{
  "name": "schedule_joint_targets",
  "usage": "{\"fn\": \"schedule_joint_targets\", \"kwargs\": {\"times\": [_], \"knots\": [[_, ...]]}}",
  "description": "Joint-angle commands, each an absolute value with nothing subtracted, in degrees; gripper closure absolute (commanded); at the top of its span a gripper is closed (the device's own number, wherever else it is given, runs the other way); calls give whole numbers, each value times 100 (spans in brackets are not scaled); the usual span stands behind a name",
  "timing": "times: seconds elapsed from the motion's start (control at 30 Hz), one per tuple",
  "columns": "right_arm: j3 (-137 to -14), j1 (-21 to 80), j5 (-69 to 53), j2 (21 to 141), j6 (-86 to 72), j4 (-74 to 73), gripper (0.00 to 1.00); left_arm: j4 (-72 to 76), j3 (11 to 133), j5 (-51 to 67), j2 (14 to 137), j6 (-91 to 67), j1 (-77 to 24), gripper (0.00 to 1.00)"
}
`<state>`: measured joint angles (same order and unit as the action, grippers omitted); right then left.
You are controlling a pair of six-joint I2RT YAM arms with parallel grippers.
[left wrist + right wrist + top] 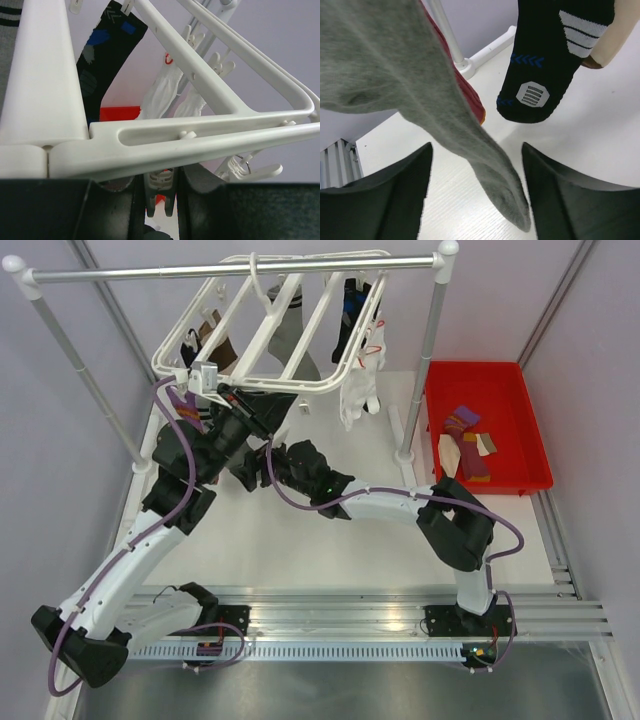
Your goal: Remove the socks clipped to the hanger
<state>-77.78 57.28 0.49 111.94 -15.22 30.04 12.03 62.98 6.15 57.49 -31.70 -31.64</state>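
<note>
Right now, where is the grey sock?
Top view: the grey sock hangs under the hanger, centre; its toe sits inside the open right gripper.

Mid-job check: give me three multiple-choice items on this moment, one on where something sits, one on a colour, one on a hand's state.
1. Where is the bin?
A. left side of the table
B. right side of the table
C. hooked on the hanger

2. What colour is the sock hanging between the fingers of the right hand?
A. white
B. purple
C. grey

3. The right hand is:
A. open
B. shut on the sock
C. shut on a clip

Answers:
1 B, the top view shows it at the right.
2 C, the right wrist view shows grey fabric there.
3 A, its fingers stand wide apart on either side of the sock.
</note>
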Motion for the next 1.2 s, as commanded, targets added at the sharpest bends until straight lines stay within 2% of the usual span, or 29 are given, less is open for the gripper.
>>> {"fn": "schedule_joint_targets", "kwargs": {"times": [0.0, 0.03, 0.07, 0.13, 0.17, 0.23, 0.27, 0.4, 0.43, 0.47, 0.57, 0.6, 0.77, 0.93, 1.17], "knots": [[-7638, 5766, -185, 11232, -1933, 3770, 28, 1169, 6548, 694, 5792, -3314, -3199, 98], [-7585, 5766, -185, 11215, -1994, 3875, 33, 1169, 6539, 694, 5792, -3287, -3199, 98], [-7515, 5766, -193, 11215, -2065, 4006, 46, 1169, 6539, 686, 5801, -3287, -3199, 98], [-7471, 5766, -211, 11197, -2206, 4034, 61, 1169, 6539, 677, 5792, -3278, -3199, 98], [-7436, 5766, -211, 11180, -2250, 4086, 76, 1169, 6548, 685, 5801, -3278, -3199, 98], [-7235, 5766, -194, 11023, -2381, 4131, 87, 1151, 6557, 712, 5827, -3252, -3208, 98], [-7138, 5774, -98, 10952, -2417, 4209, 99, 1134, 6565, 773, 5845, -3243, -3208, 98], [-6724, 5862, 237, 10504, -2408, 4184, 99, 1055, 6592, 1028, 5932, -3156, -3208, 96], [-6567, 5871, 342, 10303, -2339, 4131, 99, 942, 6618, 1098, 5950, -3112, -3208, 92], [-6487, 5897, 412, 10196, -2312, 4105, 99, 880, 6636, 1255, 6011, -3077, -3208, 78], [-6232, 5959, 597, 9801, -2224, 4000, 99, 712, 6627, 1380, 6012, -2971, -3208, 60], [-6188, 5976, 702, 9617, -2189, 3929, 99, 686, 6549, 1441, 5968, -2927, -3208, 49], [-6091, 6003, 905, 9159, -1995, 3447, 99, 659, 6390, 1958, 5783, -2725, -3208, 29], [-6082, 6073, 1063, 8772, -1793, 3147, 99, 598, 6320, 2328, 5459, -2496, -3208, 20], [-6170, 6126, 1169, 8332, -1617, 2682, 99, 642, 6223, 3145, 4914, -2347, -3208, 18]]}}
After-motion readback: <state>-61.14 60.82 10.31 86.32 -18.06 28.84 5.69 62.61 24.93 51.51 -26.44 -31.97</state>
